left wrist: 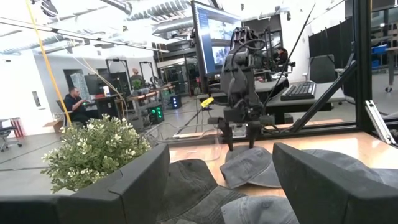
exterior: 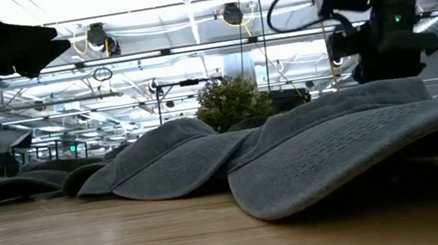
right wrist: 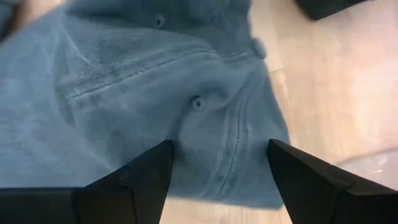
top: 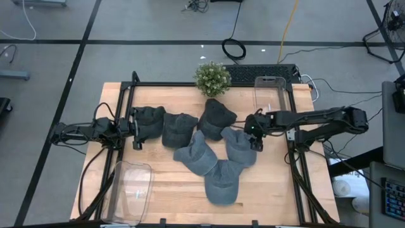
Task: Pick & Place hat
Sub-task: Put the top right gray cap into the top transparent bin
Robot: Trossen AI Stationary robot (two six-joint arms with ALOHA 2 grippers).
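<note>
Several hats lie crown-up in the middle of the table: three dark ones [top: 179,128] toward the left and three grey-blue ones [top: 221,180] toward the right. My right gripper [top: 255,131] is open and points down over the crown of the rightmost grey-blue hat [top: 240,149]. In the right wrist view its fingers [right wrist: 217,146] straddle a seam beside an eyelet [right wrist: 196,102]. My left gripper [top: 135,130] is open and level, at the left side of the leftmost dark hat [top: 149,120], with its fingers held high above the hats. My right gripper's open fingers [right wrist: 146,165] come down from above on either side of a crown seam [right wrist: 233,134] of the grey-blue hat, which lies flat on the table. Whether the fingertips touch the cloth, I cannot tell.
A small potted plant [top: 212,78] stands at the far edge. One clear bin [top: 270,95] sits at the far right, behind my right gripper, and another [top: 131,189] at the near left corner. A black frame [top: 190,84] borders the table. Bare wood shows near the front edge.
</note>
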